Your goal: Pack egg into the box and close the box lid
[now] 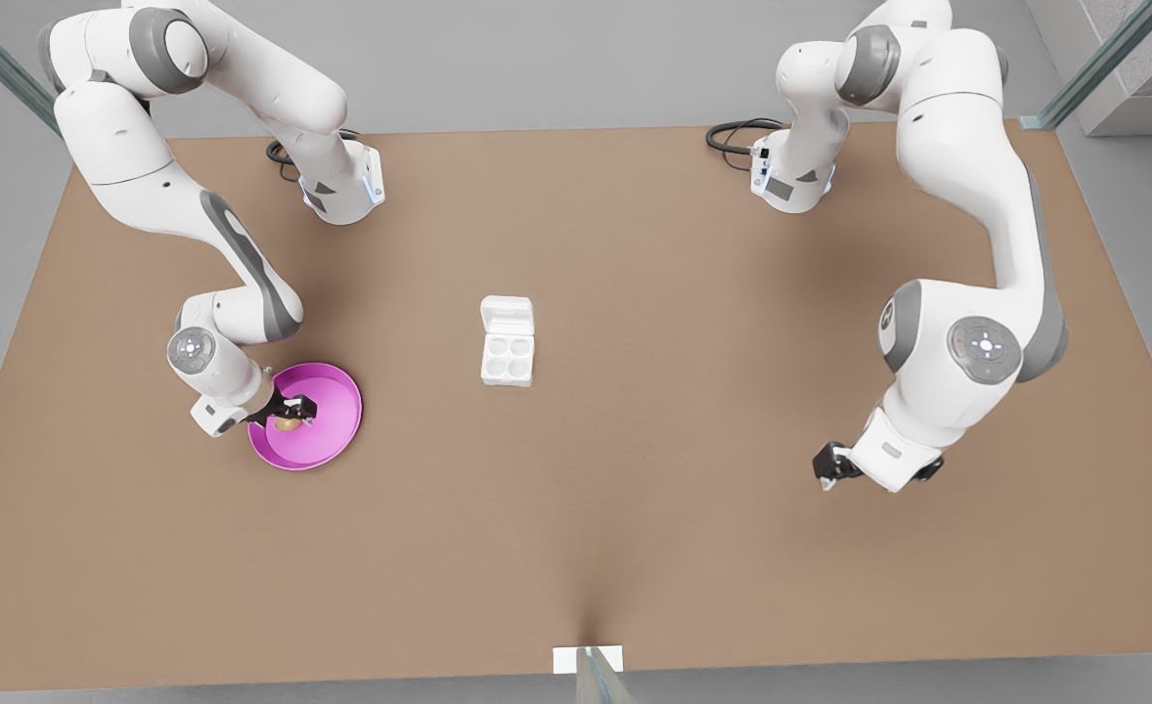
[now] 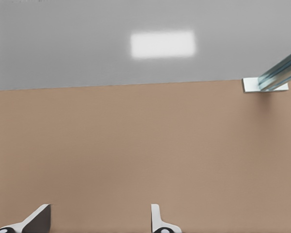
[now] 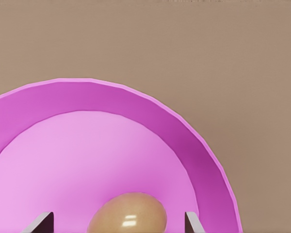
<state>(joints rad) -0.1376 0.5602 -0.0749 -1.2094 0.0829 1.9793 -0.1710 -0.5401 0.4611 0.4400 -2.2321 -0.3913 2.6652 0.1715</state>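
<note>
Right arm, at the front view's left, folds down steeply from its base; its right end effector (image 1: 292, 416) sits low over the round pink plastic plate (image 1: 332, 406), fingers (image 3: 43, 222) spread wide either side of the tiny tan-brown oval egg (image 3: 128, 214), not touching it. Egg lies in the plate, long axis across the gap between the fingers. Small white four-cup egg carton (image 1: 508, 356) stands mid brown counter (image 1: 635, 469), its white hinged lid (image 1: 507, 315) open flat toward the arm bases. Left arm waits at the front view's right, left end effector (image 2: 99, 219) open above bare counter.
</note>
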